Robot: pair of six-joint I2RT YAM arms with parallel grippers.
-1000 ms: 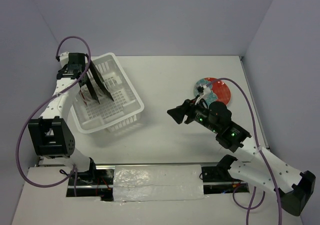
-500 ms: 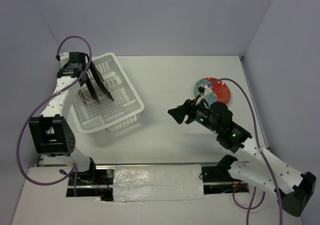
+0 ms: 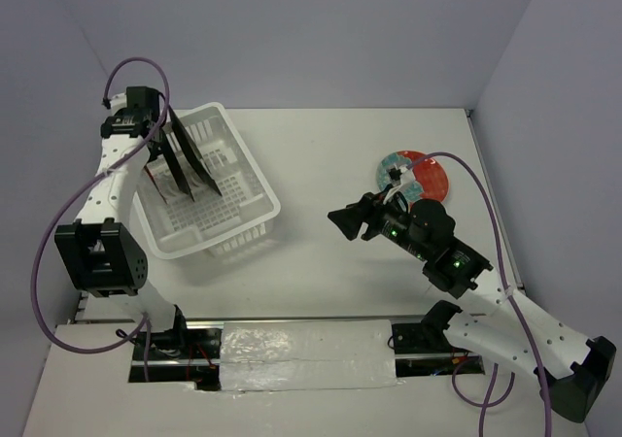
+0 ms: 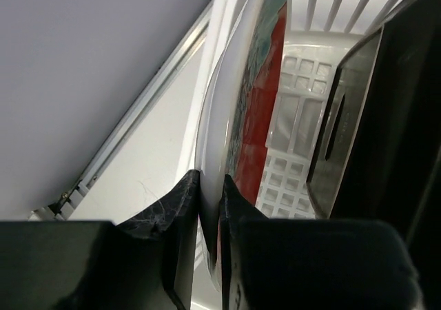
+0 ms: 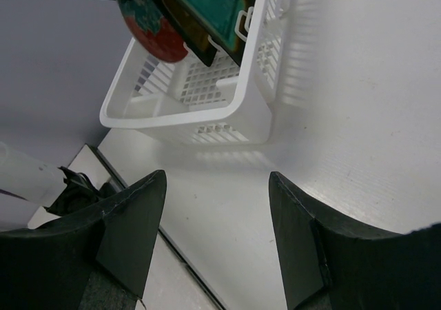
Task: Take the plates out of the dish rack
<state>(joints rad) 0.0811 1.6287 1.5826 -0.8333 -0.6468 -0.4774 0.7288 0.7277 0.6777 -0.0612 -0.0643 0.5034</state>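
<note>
The white dish rack (image 3: pixel 209 199) stands at the left. Two dark square plates (image 3: pixel 187 160) stand edge-on in it. The teal-centred one (image 5: pixel 207 7) faces the right wrist camera; the other's centre is hidden. My left gripper (image 3: pixel 154 153) is shut on the rim of a round red floral plate (image 4: pixel 258 83) that stands against the rack's left wall (image 4: pixel 213 21). It also shows in the right wrist view (image 5: pixel 148 24). Another round red floral plate (image 3: pixel 415 175) lies flat on the table at the right. My right gripper (image 3: pixel 342 221) is open and empty above mid-table, pointing at the rack (image 5: pixel 207 103).
The side walls stand close to the rack on the left and to the flat plate on the right. A metal rail (image 5: pixel 172 255) runs along the table's near edge. Bare table (image 3: pixel 321 155) lies between the rack and the right arm.
My left wrist has moved up a little with the red plate still in its jaws. The right arm has barely moved.
</note>
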